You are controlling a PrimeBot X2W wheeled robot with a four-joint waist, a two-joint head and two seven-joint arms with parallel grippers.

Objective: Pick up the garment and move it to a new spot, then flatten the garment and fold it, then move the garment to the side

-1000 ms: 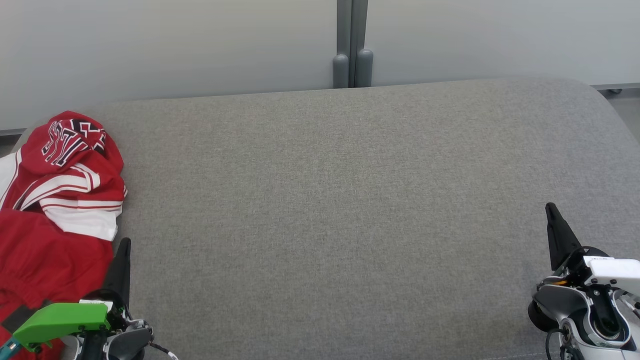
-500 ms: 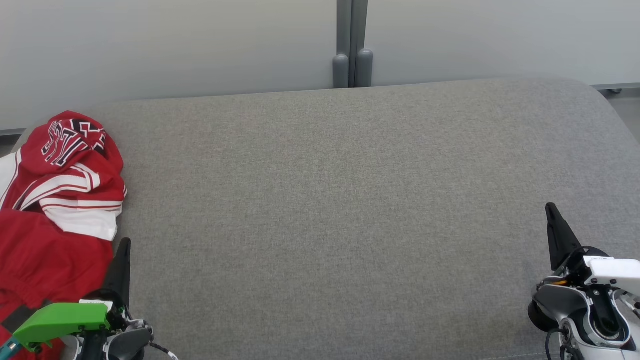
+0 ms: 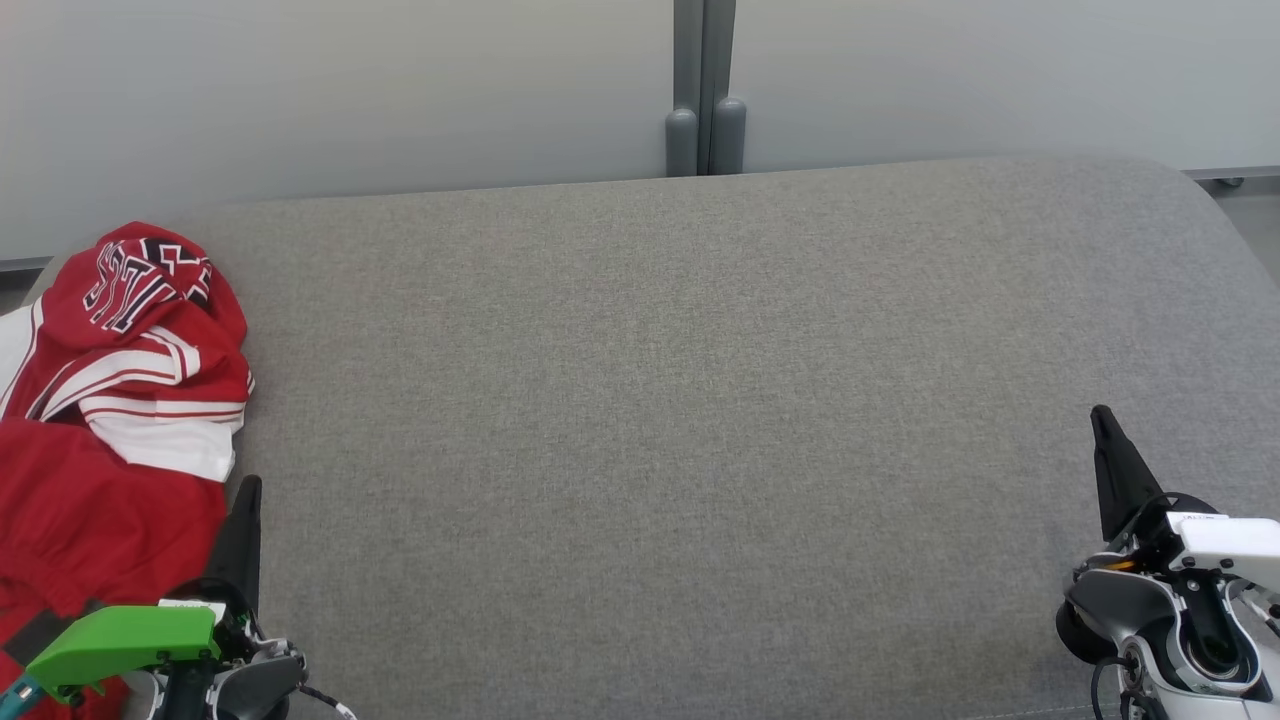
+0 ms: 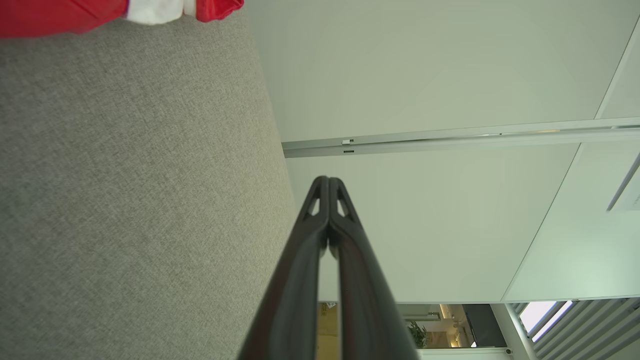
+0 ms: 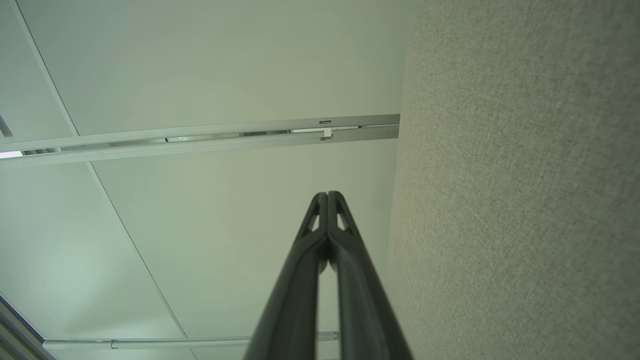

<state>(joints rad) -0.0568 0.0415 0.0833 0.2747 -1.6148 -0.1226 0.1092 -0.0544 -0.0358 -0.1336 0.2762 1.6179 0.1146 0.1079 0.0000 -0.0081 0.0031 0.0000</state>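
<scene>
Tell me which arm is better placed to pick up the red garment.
Left. The left gripper, shut, sits right beside the crumpled red garment at the left end of the grey cushion; the right gripper, also shut, is near its opposite end.

Bright, even, diffuse light, faint shadows, sharp head view; wrist views bend straight lines near their edges.

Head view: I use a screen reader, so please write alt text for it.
A crumpled red and white garment lies at the left edge of a gray cushion. The left gripper, shut, points up close beside it at lower left; the right gripper, shut, sits at lower right, far from it.
</scene>
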